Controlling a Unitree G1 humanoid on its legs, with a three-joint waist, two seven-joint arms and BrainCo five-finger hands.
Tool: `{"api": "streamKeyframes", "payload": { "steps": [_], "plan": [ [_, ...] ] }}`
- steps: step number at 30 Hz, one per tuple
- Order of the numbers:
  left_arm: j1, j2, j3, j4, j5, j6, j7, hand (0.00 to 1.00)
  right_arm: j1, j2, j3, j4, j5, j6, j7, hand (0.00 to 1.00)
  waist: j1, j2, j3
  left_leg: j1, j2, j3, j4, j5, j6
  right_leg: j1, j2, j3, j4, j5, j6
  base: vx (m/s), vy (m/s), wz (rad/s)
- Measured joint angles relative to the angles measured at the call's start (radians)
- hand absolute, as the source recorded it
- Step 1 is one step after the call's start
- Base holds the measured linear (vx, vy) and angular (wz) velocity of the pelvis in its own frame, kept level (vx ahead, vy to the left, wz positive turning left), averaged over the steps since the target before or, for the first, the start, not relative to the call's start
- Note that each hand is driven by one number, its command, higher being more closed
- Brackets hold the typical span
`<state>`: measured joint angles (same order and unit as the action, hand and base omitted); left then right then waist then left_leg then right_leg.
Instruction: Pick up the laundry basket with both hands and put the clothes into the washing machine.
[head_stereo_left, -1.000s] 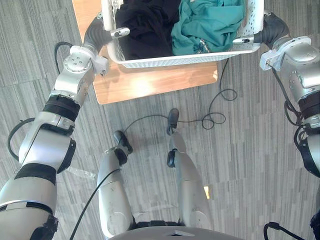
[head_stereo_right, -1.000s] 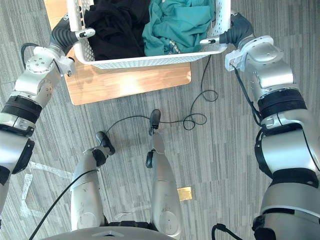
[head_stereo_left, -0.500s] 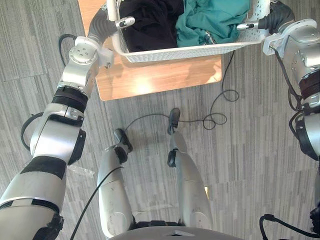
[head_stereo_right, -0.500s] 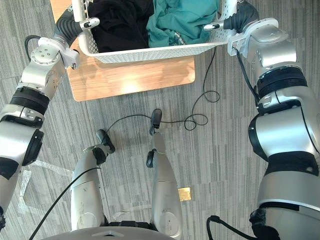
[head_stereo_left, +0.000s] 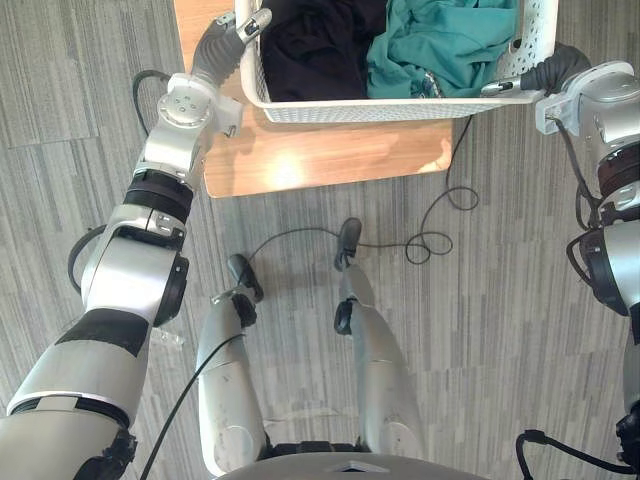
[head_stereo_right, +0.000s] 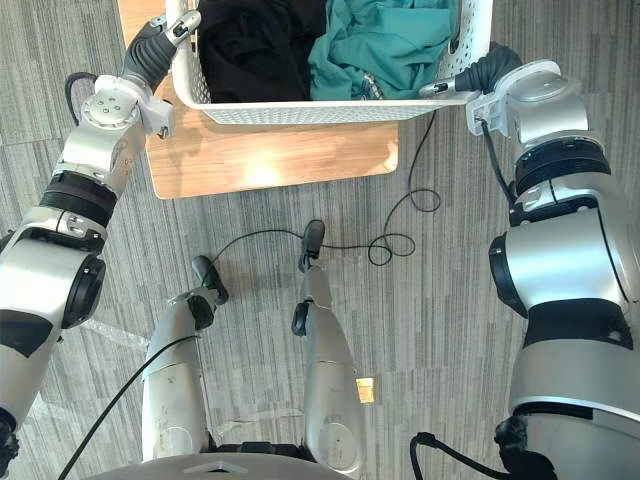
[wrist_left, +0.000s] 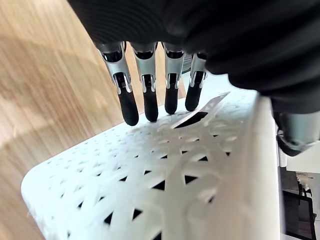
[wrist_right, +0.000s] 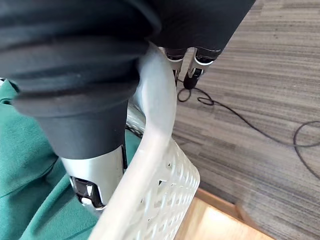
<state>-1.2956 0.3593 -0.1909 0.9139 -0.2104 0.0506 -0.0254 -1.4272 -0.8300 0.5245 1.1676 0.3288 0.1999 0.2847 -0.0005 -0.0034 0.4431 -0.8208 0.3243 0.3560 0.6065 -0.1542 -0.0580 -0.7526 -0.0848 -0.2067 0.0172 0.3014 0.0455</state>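
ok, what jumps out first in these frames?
The white laundry basket at the top of the head views, its rim between the still-open fingers of the left robot hand at one end and the right robot hand at the other, over a wooden table. Inside it, black clothes lie on the robot's left side and teal clothes on its right.

The laundry basket (head_stereo_left: 400, 108) is smooth, matt white perforated plastic. The black cloth (head_stereo_left: 315, 45) and teal cloth (head_stereo_left: 440, 45) look soft and crumpled. The worktop (head_stereo_left: 320, 160) is glossy light wood, the floor (head_stereo_left: 500, 300) matt, streaked grey.
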Motion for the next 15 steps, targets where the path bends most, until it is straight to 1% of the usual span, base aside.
{"api": "streamKeyframes", "payload": {
  "steps": [1, 6, 10, 14, 15],
  "plan": [
    [-0.003, 0.009, -0.001, 0.000, 0.010, 0.001, -0.002, 1.00, 0.011, 0.000, -0.024, -0.010, 0.016, 0.000, -0.001, 1.00, 0.000, 0.000, 0.000, 0.000, 0.000, 0.000, 0.000, 0.000, 0.000, 0.000, 0.000, 0.000, 0.000, -0.002, 0.003, -0.01, -0.039, 0.00],
    [-0.020, 0.019, -0.007, -0.003, 0.049, 0.005, -0.002, 1.00, 0.017, 0.004, -0.061, -0.022, 0.040, 0.001, -0.012, 1.00, 0.001, 0.000, 0.000, 0.000, 0.001, 0.004, 0.001, 0.001, 0.000, -0.001, 0.001, 0.002, -0.006, -0.003, 0.004, -0.02, -0.042, -0.02],
    [-0.020, 0.037, -0.015, -0.038, 0.118, 0.008, -0.002, 1.00, 0.060, -0.004, -0.087, -0.096, 0.066, -0.004, -0.050, 1.00, 0.000, 0.000, 0.000, -0.001, 0.003, 0.012, 0.003, 0.000, 0.000, -0.007, 0.002, 0.006, -0.007, -0.003, 0.004, -0.01, -0.046, -0.04],
    [-0.041, 0.066, -0.047, -0.050, 0.158, 0.010, -0.002, 1.00, 0.088, -0.006, -0.108, -0.167, 0.084, -0.008, -0.082, 1.00, 0.000, 0.000, 0.000, -0.005, 0.008, 0.022, 0.006, 0.000, 0.000, -0.018, 0.005, 0.014, -0.006, -0.002, 0.003, -0.01, -0.047, -0.08],
    [-0.046, 0.072, -0.047, -0.050, 0.173, 0.014, -0.001, 1.00, 0.094, -0.007, -0.108, -0.180, 0.104, -0.008, -0.094, 1.00, -0.002, 0.000, 0.000, -0.005, 0.010, 0.024, 0.009, -0.001, -0.001, -0.019, 0.007, 0.016, -0.007, -0.002, 0.003, -0.01, -0.039, -0.07]
  ]
}}
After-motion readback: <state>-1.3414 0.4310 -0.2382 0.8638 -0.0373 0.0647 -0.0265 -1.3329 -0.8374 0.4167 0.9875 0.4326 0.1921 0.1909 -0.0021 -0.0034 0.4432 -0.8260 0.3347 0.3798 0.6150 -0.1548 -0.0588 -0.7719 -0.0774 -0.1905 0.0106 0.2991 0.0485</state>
